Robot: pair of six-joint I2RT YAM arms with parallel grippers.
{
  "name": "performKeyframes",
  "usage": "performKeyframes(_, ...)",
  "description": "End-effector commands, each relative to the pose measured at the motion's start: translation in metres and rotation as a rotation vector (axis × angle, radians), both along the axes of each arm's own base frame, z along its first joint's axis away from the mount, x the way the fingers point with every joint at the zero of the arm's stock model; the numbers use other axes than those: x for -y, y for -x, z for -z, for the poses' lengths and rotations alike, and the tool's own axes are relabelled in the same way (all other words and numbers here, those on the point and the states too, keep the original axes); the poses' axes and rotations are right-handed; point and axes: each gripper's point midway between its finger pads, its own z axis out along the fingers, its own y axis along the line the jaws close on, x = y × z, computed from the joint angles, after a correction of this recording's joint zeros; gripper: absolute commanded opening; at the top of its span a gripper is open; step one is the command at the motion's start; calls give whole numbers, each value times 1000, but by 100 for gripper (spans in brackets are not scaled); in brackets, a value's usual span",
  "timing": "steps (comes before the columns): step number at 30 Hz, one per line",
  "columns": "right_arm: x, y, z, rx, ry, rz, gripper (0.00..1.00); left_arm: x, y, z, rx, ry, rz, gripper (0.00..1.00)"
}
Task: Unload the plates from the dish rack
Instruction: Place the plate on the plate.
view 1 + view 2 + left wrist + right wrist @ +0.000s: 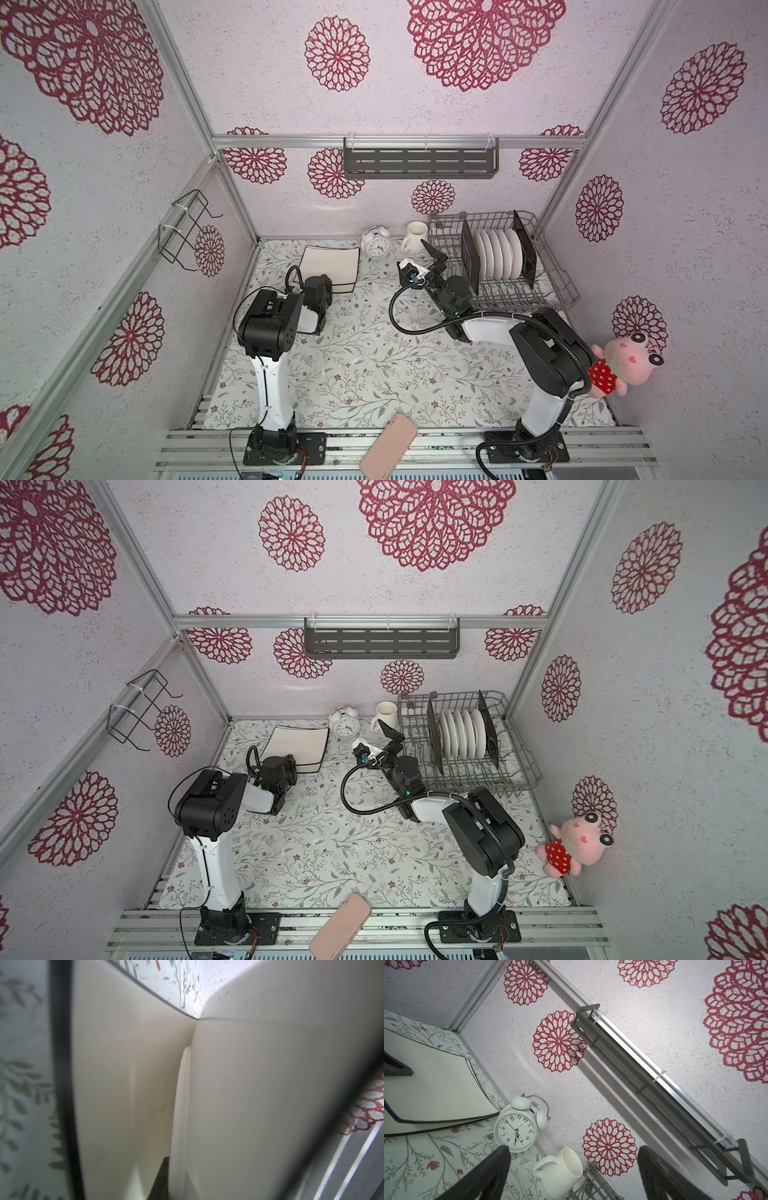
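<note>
Black-cased, the left hand point(311, 286) sat low over the floral tabletop point(374, 374), at the near edge of the square plates point(330, 264) stacked flat there. Its fingers were hidden. The left wrist view was filled with cream glaze, though, so it appeared clenched on the rim of the top square plate point(270, 1084), which lay on the one beneath.

A little farther back, the right hand point(434, 254) stood released, jaws wide and holding nothing. It was just beside the end of the dish rack point(559, 274) that faces the middle of the tabletop.

In the rack, a row of round white plates point(498, 253) stood on edge between the prongs. They were packed close, with an upright square plate point(469, 257) showing its black back on the side nearer the hand. Another square one point(524, 249) stood on the far side of the row.

All looked like glazed ceramic: stiff, slick and likely to chip against wire or a neighbouring plate. The square ones were probably the heavier. The exposed upper rim seemed the only fair hold, taken from above and drawn straight up clear of the prongs. A thin pinch there would likely let a plate swing. The end square plate looked the easiest to take first, since the round ones left little room for a finger between them.

At the back wall stood a white mug point(560, 1172), unmarked, and a white alarm clock point(517, 1128). The clock's dial read 1 to 12, with a small word below centre too tiny to read. No lettering showed on any plate.
</note>
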Motion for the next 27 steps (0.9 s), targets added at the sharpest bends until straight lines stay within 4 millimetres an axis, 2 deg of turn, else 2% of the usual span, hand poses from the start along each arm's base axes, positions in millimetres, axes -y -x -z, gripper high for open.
performKeyframes(1,5,-1,-28,83,-47,32,99,18,28,49,-214,-25,112,0)
performKeyframes(7,6,-1,-26,87,-38,43,99,14,46,55,-252,-29,112,0)
performKeyframes(8,7,-1,-26,86,-35,45,99,11,49,57,-267,-38,109,5)
performKeyframes(10,7,-1,-22,77,-29,45,99,6,53,61,-293,-39,100,24)
performKeyframes(16,10,2,-18,65,-25,55,99,-1,44,61,-293,-28,108,34)
performKeyframes(20,13,3,-15,62,-14,67,99,-5,41,58,-308,-47,111,34)
performKeyframes(24,12,3,-10,51,-5,68,99,-17,48,62,-315,-45,61,28)
performKeyframes(25,12,2,-9,48,-4,68,99,-21,51,65,-318,-36,42,26)
performKeyframes(27,10,2,-6,42,2,64,99,-27,55,66,-307,-33,16,16)
